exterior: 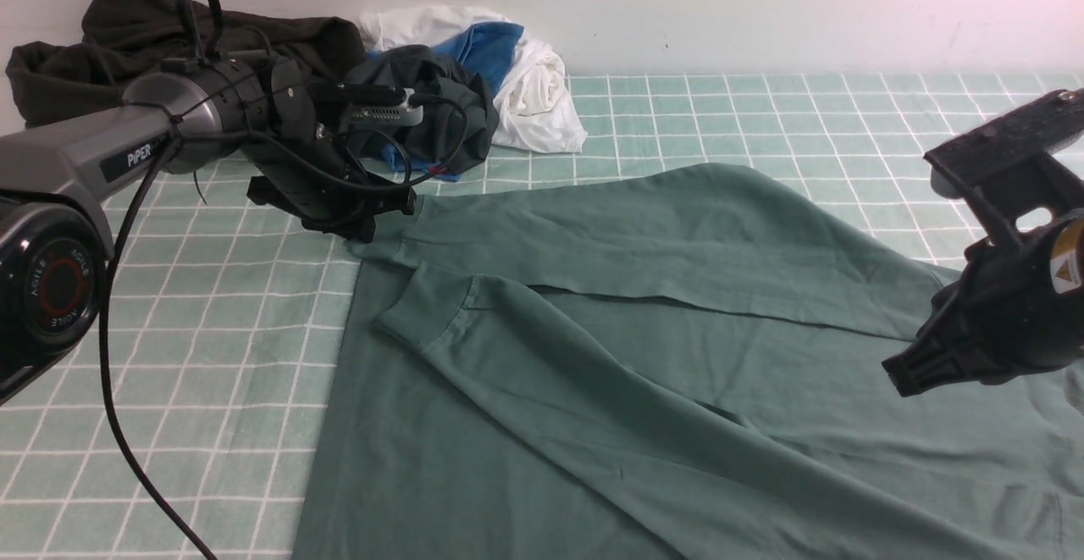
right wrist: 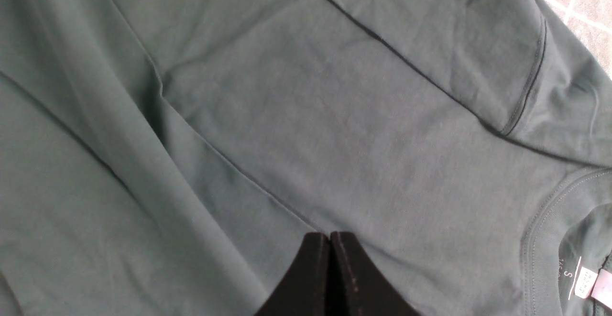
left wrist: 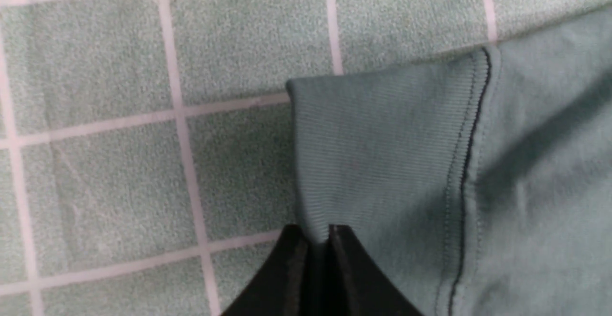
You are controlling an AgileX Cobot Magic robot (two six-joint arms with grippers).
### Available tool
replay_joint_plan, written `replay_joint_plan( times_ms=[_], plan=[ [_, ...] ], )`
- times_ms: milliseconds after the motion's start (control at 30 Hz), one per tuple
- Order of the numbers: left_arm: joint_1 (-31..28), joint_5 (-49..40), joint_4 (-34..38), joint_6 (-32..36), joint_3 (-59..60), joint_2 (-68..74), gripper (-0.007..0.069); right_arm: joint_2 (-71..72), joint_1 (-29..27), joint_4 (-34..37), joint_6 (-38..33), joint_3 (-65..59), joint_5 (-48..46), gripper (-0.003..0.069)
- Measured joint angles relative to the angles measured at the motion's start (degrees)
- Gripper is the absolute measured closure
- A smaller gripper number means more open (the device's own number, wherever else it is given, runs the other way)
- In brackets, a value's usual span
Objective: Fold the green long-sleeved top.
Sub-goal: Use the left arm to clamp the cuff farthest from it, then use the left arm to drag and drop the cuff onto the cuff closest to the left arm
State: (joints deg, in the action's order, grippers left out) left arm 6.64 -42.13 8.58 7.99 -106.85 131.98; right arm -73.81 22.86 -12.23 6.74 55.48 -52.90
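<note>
Pinching cuff (left wrist: 382, 153) of green long-sleeved top (exterior: 677, 357): left jaws; right jaws pressed together above.

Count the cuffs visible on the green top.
2. One cuff is pinched in the left gripper at the far-left corner of the green top; the other cuff lies just nearer.

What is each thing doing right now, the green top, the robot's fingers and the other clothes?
Green top: spread flat, both sleeves folded across its body.
Left fingers: shut, pinching a sleeve's cuff.
Right fingers: shut, empty, above the top.
Clothes pile: crumpled by the wall.
</note>
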Motion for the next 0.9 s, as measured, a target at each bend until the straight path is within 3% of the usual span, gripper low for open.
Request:
replay_joint_plan(
  times_ms=[133, 267, 500, 667, 900],
  plan=[
    [1.04, -1.84, -0.17, 6.15, 0.00, -4.22, 0.0607, 0.00, 0.00, 0.00, -0.34, 0.00, 0.00, 0.0673],
    [3.33, -2.86, -0.17, 7.68, 0.00, -9.40, 0.0607, 0.00, 0.00, 0.00, -0.47, 0.00, 0.33, 0.0673],
    [12.86, -3.27, -0.17, 8.19, 0.00, -21.88, 0.0607, 0.25, 0.00, -0.25, -0.52, 0.00, 0.30, 0.0673],
    [19.44, -3.70, 0.18, 2.15, 0.00, -31.72, 0.0607, 7.17, 0.00, -0.93, -0.52, 0.00, -3.25, 0.0673],
    [19.65, -12.19, -2.69, -8.92, 5.85, -42.38, 0.0606, 18.92, 0.00, 0.01, -0.52, 0.02, -6.09, 0.0673]
  ],
)
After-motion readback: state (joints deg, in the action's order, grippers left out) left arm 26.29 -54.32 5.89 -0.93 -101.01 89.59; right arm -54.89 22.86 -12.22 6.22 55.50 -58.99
